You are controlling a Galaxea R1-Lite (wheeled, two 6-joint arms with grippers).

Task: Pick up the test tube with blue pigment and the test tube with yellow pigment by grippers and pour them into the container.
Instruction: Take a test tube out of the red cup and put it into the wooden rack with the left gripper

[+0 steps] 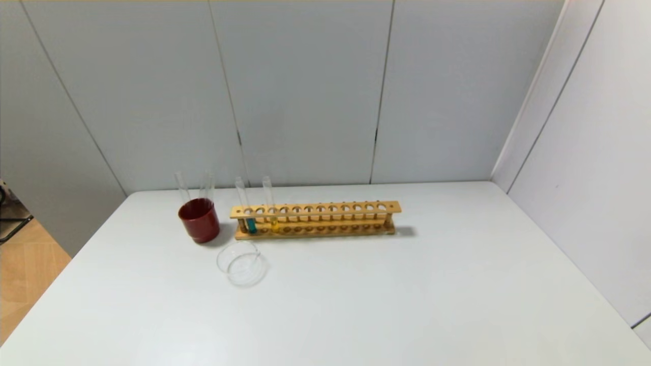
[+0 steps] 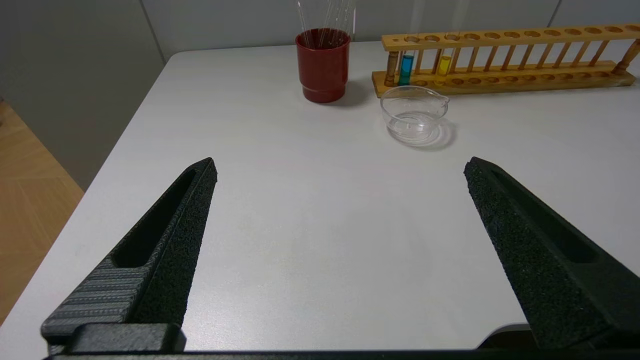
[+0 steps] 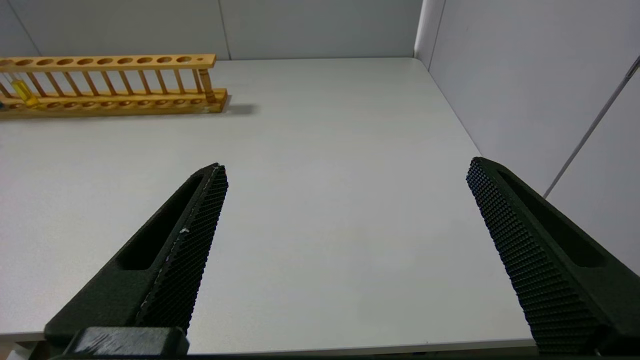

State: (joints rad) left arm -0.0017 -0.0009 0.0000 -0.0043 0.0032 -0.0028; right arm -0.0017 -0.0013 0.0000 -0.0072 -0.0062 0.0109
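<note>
White table (image 1: 407, 284) broad beside wooden rack (image 1: 315, 219).

Materials and finishes, referenced to the wooden rack (image 1: 315, 219).

Rack: light varnished wood. Both test tubes in it and the container (image 1: 242, 263) in front of it: clear, glossy glass. Cup (image 1: 199, 219) beside its end: dark red, smooth, slight sheen. Table (image 1: 407, 295) beneath: white, matt, smooth. Left gripper (image 2: 340, 170): black, rough grainy pads. Right gripper (image 3: 347, 170): black, fine gridded pads.

Left claw (image 2: 340, 167): black tapered fingers, gritty pads. Right claw (image 3: 347, 167): black, cross-hatched pads.
</note>
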